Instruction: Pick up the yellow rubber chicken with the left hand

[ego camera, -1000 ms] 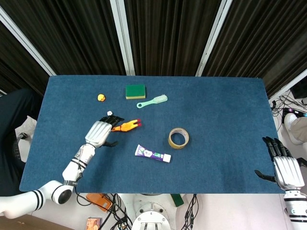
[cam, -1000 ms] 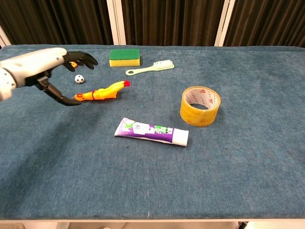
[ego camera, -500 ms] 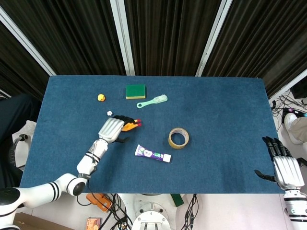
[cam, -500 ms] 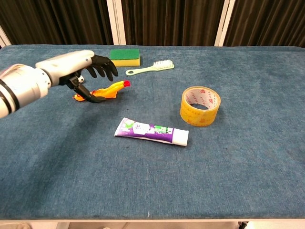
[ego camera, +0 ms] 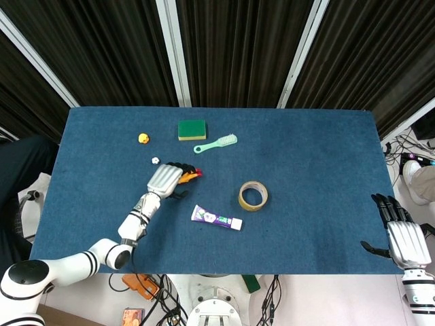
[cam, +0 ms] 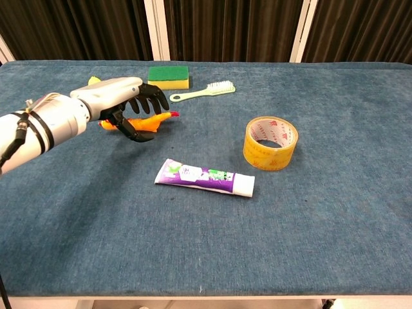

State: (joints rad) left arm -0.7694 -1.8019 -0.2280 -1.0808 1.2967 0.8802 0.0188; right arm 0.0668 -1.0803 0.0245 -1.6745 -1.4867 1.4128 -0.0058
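The yellow rubber chicken (ego camera: 191,177) (cam: 158,120) lies on the blue table, its red feet pointing right. My left hand (ego camera: 165,179) (cam: 122,103) hovers right over its body and hides most of it. The fingers are curved over the chicken and the thumb curves down on its near side, starting to close on it. My right hand (ego camera: 406,241) rests open at the table's near right corner, seen only in the head view, and holds nothing.
A green and yellow sponge (ego camera: 192,129) (cam: 168,76) and a green brush (ego camera: 216,143) (cam: 203,92) lie behind the chicken. A tape roll (ego camera: 253,195) (cam: 270,142) and a toothpaste tube (ego camera: 216,218) (cam: 205,177) lie to its right. A small yellow toy (ego camera: 143,138) and a white ball (ego camera: 155,161) sit far left.
My left hand has moved right, from beside the chicken's head to directly over its body, and now covers most of it. The chicken and my right hand have not moved.
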